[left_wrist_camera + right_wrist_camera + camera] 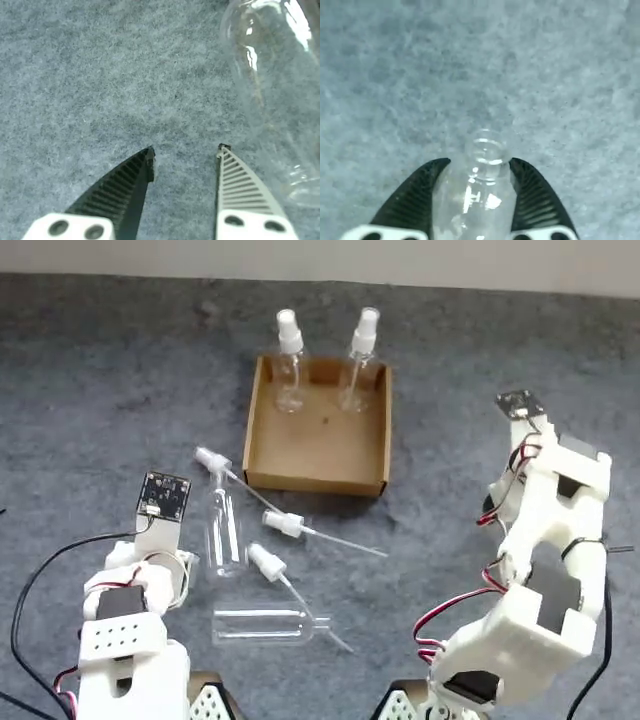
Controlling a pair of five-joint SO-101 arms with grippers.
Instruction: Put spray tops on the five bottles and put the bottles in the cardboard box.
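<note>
right gripper pinches an uncapped bottle; left gripper, spread beside a lying bottle, likely must fetch a spray top next.

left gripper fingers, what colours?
On the left gripper, one finger is black, the other white, both ribbed. Best in the left wrist view.

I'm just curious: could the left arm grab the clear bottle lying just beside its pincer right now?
Probably yes. The left pincer is open and empty, and the bottle lies just beside it on the grey carpet, with nothing between them.
</note>
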